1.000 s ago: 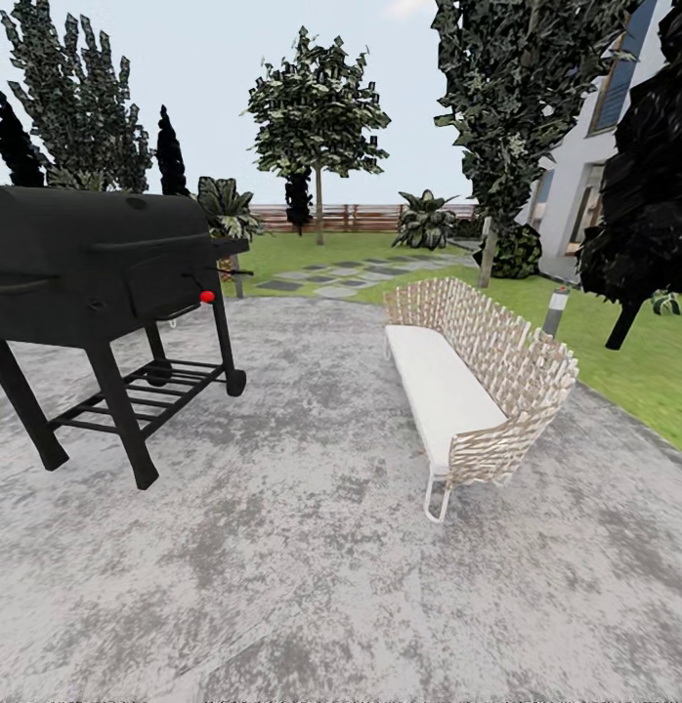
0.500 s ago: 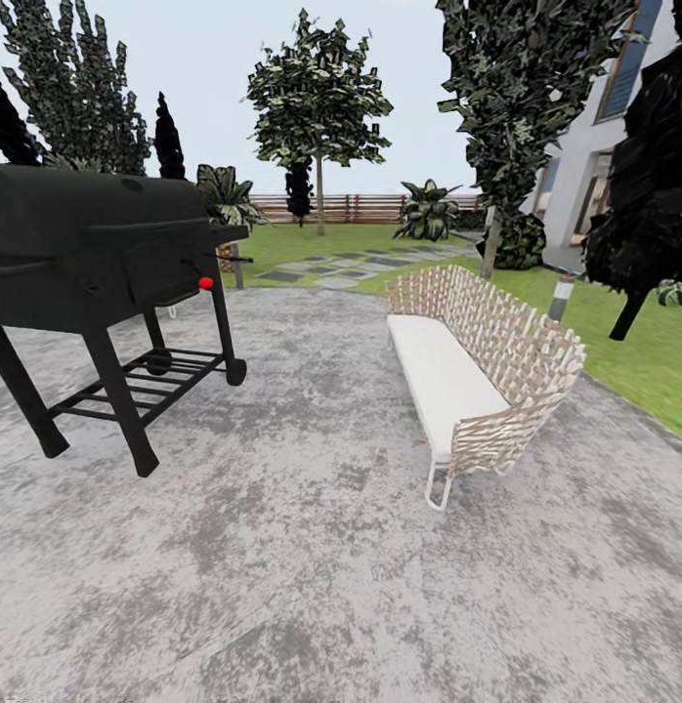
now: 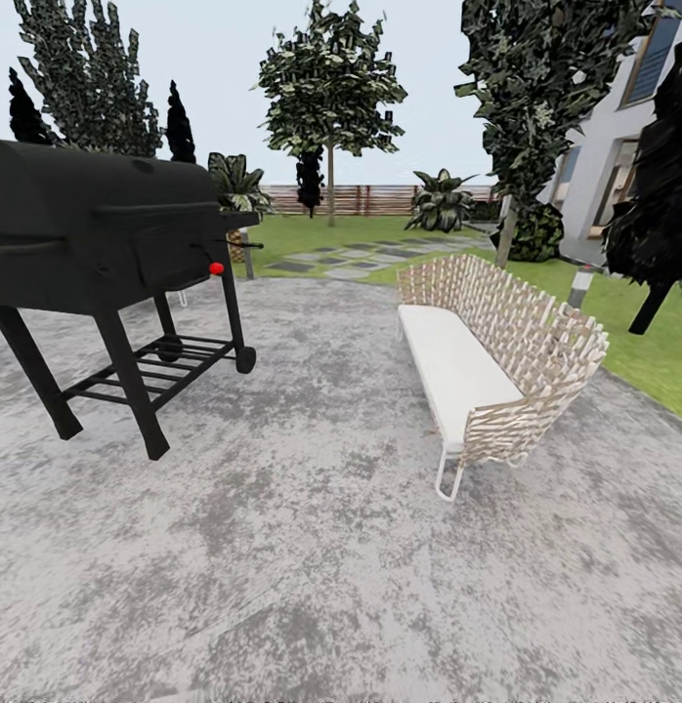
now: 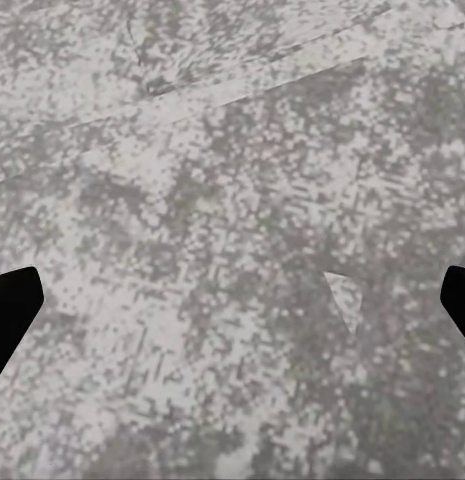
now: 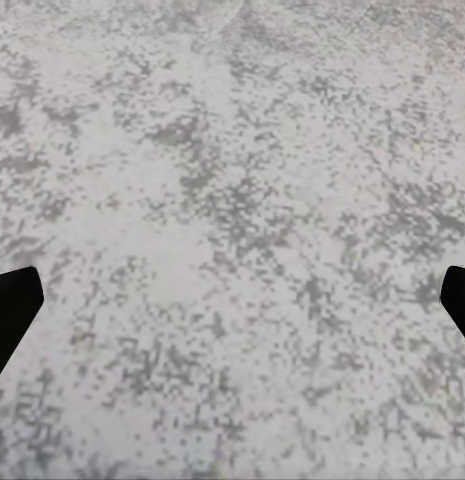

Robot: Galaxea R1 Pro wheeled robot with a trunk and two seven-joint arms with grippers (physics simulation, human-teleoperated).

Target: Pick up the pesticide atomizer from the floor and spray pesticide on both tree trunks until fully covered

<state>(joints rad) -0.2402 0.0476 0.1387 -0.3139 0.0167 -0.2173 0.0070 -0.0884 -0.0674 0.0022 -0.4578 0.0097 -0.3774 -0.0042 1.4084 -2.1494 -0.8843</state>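
Note:
The pesticide atomizer is out of view. Beyond the grey patio lies the garden lawn [image 3: 312,234]. A tall tree with a leafy crown and a pale trunk [image 3: 504,230] stands at the right, past the bench. Another leafy tree [image 3: 330,186] rises far off in the middle, in front of the wooden fence [image 3: 380,199]. In the left wrist view my left gripper [image 4: 232,305] is open over bare mottled paving, its black fingertips [image 4: 12,305] far apart. In the right wrist view my right gripper [image 5: 232,305] is likewise open over paving, with nothing between its fingers.
A black barbecue grill [image 3: 106,244] on legs stands at the left of the patio. A woven bench with a white seat [image 3: 488,361] stands at the right. Between them paving runs to grey stepping stones [image 3: 351,259]. A short bollard [image 3: 579,287] and the white house [image 3: 615,146] are at the right.
The whole picture has slid to the right and the grill and bench look slightly nearer, so the camera has moved. Nothing in the scene itself has shifted.

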